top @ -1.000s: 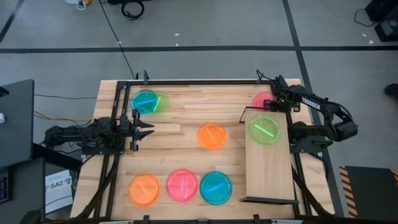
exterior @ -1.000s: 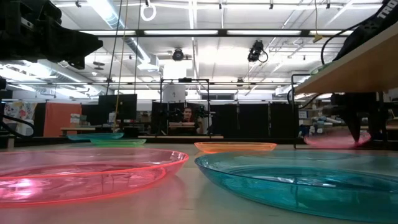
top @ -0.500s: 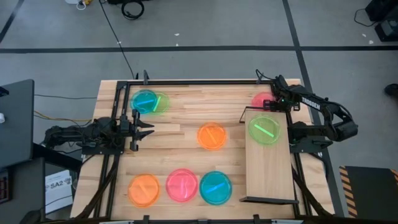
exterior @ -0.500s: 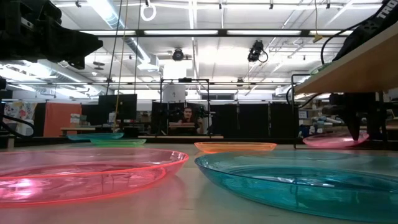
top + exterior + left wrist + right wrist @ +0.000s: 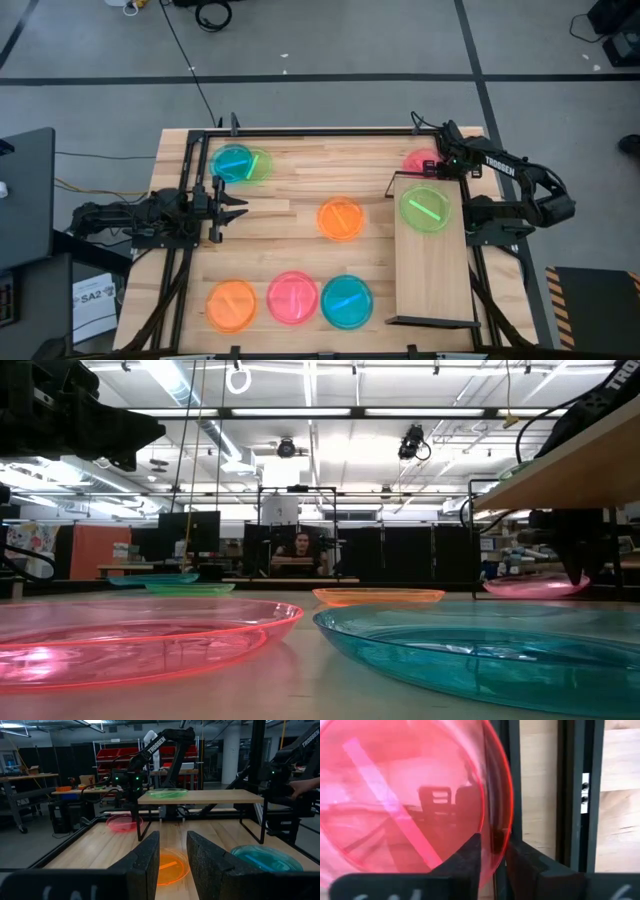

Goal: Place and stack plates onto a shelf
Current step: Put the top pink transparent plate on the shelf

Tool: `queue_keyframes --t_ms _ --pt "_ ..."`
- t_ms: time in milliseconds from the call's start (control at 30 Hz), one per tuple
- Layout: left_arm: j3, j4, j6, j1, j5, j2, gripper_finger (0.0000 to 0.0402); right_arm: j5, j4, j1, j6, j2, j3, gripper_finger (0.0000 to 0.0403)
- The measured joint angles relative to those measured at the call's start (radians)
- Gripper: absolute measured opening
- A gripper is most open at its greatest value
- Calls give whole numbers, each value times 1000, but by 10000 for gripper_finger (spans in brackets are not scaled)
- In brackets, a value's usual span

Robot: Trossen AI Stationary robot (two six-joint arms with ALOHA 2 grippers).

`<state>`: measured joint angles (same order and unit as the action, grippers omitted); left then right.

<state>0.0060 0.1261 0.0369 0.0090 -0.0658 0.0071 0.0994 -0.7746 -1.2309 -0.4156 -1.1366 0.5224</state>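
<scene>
Plates are what I have to get onto the shelf (image 5: pixel 435 270), and as far as I can judge I am near the start: only one of them, a green plate (image 5: pixel 424 211), lies on the light-wood board, toward its far end, with the rest of the board bare. Going left to right across the table, a teal plate (image 5: pixel 233 162) sits at the far left overlapping a second green plate (image 5: pixel 260 165); along the near edge lie an orange plate (image 5: pixel 232 304), a pink plate (image 5: pixel 293 297) and another teal plate (image 5: pixel 347 301), close beside one another; a second orange plate (image 5: pixel 341 219) rests alone mid-table. So six plates wait on the table, and stacking has not begun. My left gripper (image 5: pixel 232 205) hangs above the left side of the table, well apart from every plate, its fingers (image 5: pixel 142 865) standing parted with nothing between them. My right gripper (image 5: pixel 440 167) is at the far right, just beyond the shelf's far end, and there my fingers (image 5: pixel 470 855) are closing on the rim of a seventh plate, the far pink plate (image 5: pixel 395 800). From table height that plate looks tilted, one edge lifted clear of the wood. All the plates are thin, round, translucent and glossy, each with a brighter stripe across its face.
</scene>
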Motion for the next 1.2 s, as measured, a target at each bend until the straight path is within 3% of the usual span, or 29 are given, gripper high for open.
queue_keyframes --t_ms 300,767,1200 --pt "0 0 0 0 0 0 105 7 -1 0 0 1 2 10" --pt "0 0 0 0 0 0 105 -17 -4 0 -11 12 13 6" --pt "0 0 0 0 0 0 105 -52 -69 0 -68 35 229 6"
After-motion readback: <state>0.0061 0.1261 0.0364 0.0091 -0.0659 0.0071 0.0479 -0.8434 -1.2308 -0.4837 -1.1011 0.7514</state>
